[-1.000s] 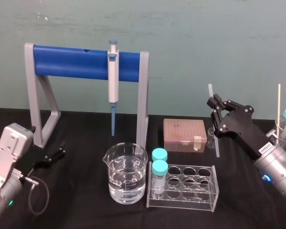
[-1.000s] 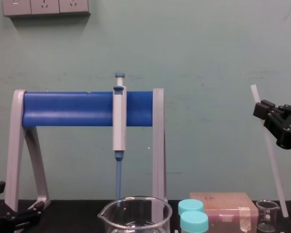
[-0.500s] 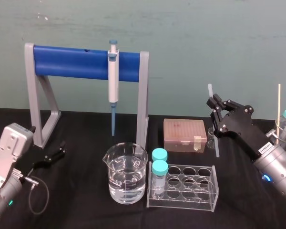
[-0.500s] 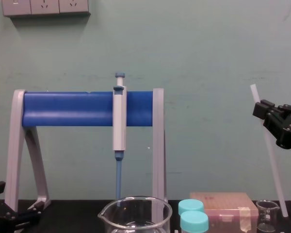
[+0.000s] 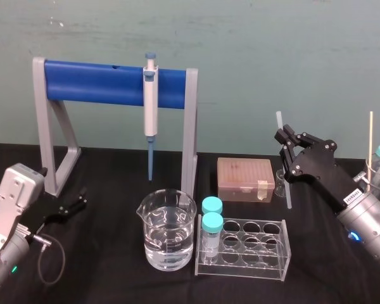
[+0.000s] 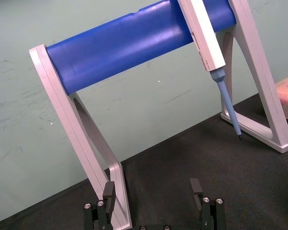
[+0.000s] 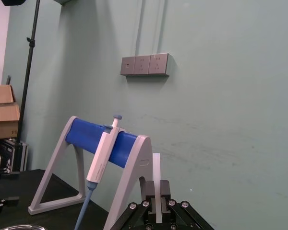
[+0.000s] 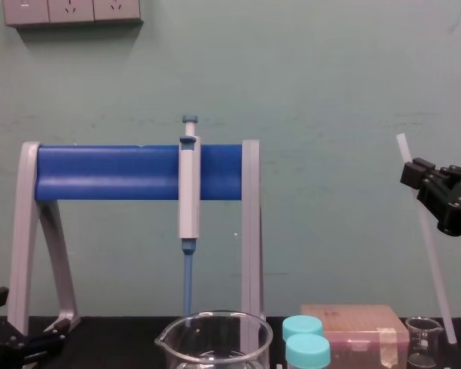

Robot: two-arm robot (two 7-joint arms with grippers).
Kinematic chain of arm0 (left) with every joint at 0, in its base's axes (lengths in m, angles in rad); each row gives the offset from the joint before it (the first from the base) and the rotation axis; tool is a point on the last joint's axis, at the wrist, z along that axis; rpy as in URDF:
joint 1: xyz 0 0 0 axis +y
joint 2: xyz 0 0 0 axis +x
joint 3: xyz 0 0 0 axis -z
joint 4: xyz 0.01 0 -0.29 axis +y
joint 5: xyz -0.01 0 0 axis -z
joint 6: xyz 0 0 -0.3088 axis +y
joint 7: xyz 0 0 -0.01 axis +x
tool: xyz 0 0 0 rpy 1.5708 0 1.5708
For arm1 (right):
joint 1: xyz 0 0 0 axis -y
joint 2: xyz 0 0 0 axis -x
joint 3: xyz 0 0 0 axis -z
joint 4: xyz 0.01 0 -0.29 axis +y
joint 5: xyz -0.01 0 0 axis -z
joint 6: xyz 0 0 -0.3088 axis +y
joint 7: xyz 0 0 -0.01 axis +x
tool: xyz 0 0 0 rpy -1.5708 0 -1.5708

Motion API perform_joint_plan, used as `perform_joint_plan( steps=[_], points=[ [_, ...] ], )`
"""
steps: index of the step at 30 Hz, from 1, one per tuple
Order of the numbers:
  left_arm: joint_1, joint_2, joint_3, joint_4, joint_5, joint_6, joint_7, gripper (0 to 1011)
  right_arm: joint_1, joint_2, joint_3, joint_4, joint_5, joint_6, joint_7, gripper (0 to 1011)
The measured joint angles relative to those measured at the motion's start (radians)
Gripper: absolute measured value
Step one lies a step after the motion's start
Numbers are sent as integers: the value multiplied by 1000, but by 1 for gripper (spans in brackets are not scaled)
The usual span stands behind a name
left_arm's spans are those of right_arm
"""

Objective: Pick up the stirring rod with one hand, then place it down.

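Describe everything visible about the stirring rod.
The stirring rod is a long, thin, straight, translucent-white stick, plastic or glass by its look. It stands nearly upright, tilted slightly, clamped near its upper end by the right gripper. Its lower end is beside the small glass beaker; contact with the table cannot be judged.

A pipette (image 5: pixel 151 107) hangs on the blue rack (image 5: pixel 95 82).
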Motion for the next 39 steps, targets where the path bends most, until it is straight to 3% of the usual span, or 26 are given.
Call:
perform_joint_plan(
  steps=[39],
  points=[
    [0,0,0,0,0,0,0,1000,0,0,0,0,0,0,0,58]
  ],
)
